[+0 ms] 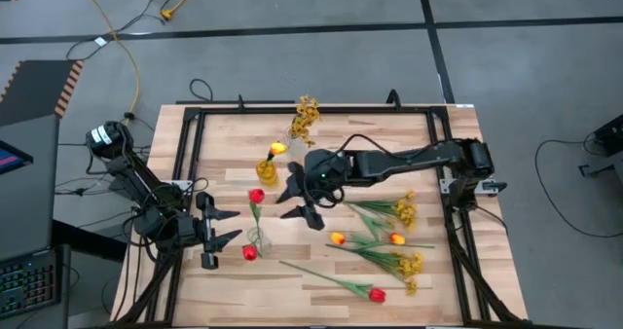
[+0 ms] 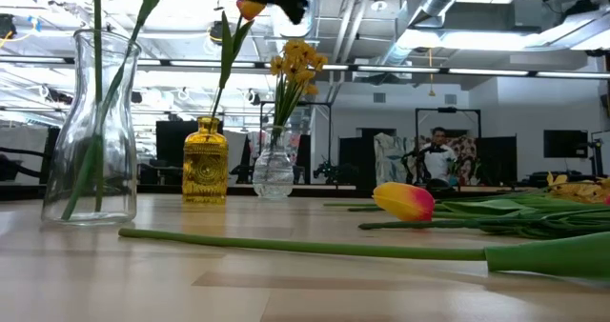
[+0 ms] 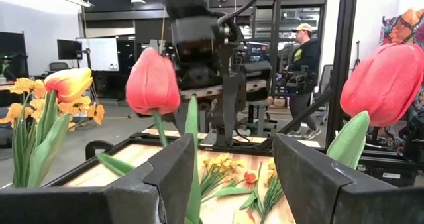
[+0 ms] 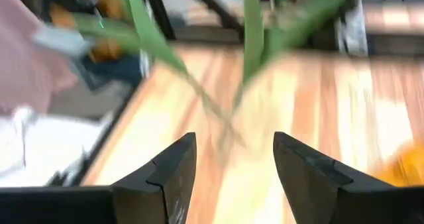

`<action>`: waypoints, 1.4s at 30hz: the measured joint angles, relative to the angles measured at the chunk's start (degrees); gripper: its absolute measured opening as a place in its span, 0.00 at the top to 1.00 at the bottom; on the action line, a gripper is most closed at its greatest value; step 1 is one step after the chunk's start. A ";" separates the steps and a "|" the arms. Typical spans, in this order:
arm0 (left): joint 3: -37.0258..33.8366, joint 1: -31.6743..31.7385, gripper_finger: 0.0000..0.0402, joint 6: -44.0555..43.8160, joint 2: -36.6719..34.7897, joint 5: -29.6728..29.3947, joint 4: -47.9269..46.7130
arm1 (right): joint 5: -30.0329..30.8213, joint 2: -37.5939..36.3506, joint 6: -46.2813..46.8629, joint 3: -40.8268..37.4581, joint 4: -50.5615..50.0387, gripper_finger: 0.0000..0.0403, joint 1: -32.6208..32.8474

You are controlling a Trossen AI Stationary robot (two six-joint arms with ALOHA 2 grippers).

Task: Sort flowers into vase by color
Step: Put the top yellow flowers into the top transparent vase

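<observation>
vases (image 1: pixel 266 170): 3 | red tulips (image 1: pixel 256 197): 3 | left end effector (image 1: pixel 222 237) spread | right end effector (image 1: pixel 298 212) spread

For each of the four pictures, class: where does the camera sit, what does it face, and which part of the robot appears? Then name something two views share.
High: overhead, straight down on the table; both arms, left hand, right hand.
Low: table height, facing the room; a dark robot part at top.
Left wrist: past its open fingers toward red tulips.
Right wrist: past its open fingers toward green stems.
Shared: yellow vase, high and low.
</observation>
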 joint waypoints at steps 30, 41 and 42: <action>0.00 0.87 0.52 0.01 0.02 0.21 -0.03 | 15.51 -10.00 8.52 -23.12 -38.07 0.44 -1.76; 0.00 3.47 0.52 -0.01 0.02 0.18 -0.04 | 16.12 -10.35 10.90 -31.65 -36.29 0.44 -3.21; 0.00 3.62 0.52 -0.01 0.02 0.18 -0.04 | 16.09 -10.35 11.26 -32.44 -35.56 0.44 -3.21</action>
